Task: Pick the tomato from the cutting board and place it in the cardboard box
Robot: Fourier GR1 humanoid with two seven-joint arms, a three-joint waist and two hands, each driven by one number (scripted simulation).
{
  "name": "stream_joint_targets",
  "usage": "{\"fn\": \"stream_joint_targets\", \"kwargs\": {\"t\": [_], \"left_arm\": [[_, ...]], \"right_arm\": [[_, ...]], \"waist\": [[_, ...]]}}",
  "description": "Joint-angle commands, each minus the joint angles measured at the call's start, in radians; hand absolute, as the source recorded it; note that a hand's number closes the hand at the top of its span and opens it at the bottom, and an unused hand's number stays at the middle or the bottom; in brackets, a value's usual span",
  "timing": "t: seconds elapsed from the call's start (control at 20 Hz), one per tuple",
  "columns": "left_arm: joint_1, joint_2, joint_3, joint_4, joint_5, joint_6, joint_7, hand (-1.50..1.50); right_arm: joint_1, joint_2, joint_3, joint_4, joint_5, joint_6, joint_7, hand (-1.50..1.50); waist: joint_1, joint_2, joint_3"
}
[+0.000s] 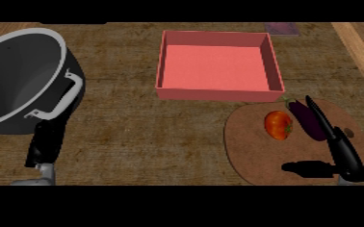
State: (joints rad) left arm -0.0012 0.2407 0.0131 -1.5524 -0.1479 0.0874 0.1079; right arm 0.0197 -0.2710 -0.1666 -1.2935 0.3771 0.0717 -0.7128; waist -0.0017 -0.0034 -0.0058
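Tomato point(278, 124) seen on cutting board point(245, 149), beside eggplant point(307, 120). Right hand point(340, 149) held over the board, fingers straight, thumb spread wide, nothing held. Left hand point(43, 144) open near pot point(32, 79), possibly touching. Pink box point(217, 94) lies just behind the board.

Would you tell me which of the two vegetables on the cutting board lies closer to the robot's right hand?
The purple eggplant: it lies right beside the right hand, while the red tomato sits further left.
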Motion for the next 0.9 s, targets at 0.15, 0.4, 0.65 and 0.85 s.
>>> {"fn": "stream_joint_targets", "kwargs": {"t": [0.15, 0.4, 0.65, 0.85], "left_arm": [[-0.031, -0.014, 0.033, 0.018, -0.012, -0.036, 0.006, 0.0], [0.027, -0.065, -0.008, -0.008, -0.046, -0.01, -0.017, 0.0], [0.002, -0.057, 0.018, 0.012, -0.052, -0.019, -0.019, 0.0], [0.031, -0.024, 0.038, -0.062, -0.024, -0.055, 0.004, 0.0]], "right_arm": [[0.051, 0.027, 0.013, -0.049, 0.007, 0.001, 0.0, -1.5], [-0.041, 0.055, 0.04, 0.095, 0.082, -0.07, -0.019, -1.5], [-0.025, 0.043, 0.043, 0.003, 0.072, -0.027, 0.049, -1.5], [-0.086, 0.094, 0.058, 0.155, 0.105, -0.093, -0.019, 1.5]], "waist": [[-0.001, 0.003, 0.006], [0.004, 0.003, 0.006], [0.001, 0.003, 0.006], [0.009, 0.003, 0.006]]}}
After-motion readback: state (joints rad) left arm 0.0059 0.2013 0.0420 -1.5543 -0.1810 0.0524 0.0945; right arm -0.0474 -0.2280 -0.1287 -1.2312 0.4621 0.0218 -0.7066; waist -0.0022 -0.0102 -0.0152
